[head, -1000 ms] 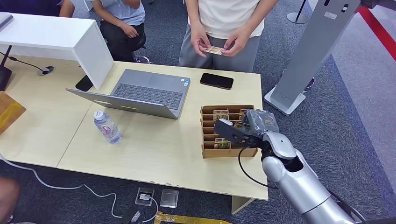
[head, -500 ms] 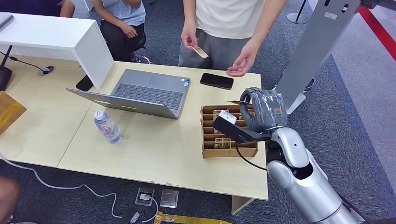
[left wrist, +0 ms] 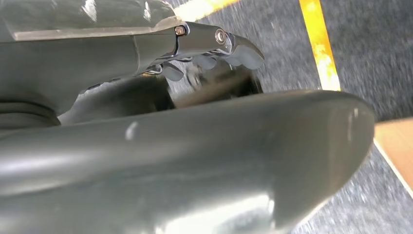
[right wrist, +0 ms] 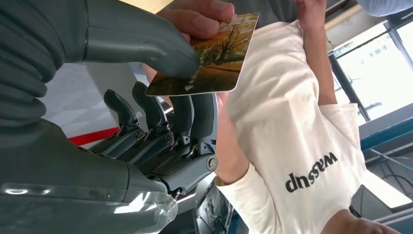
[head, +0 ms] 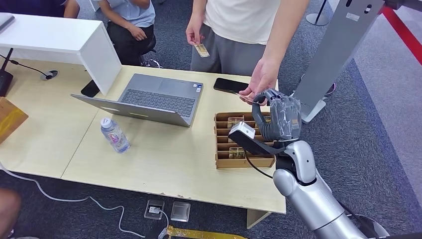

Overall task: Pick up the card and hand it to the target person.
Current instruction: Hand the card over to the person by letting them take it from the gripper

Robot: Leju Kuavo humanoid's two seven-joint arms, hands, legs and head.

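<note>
Above the wooden box on the table | my right hand is up, thumb and fingers pinching the card | a person's hand touches the card's far end | their other hand holds another card | my left hand: fingers curled in, can't tell more.
</note>
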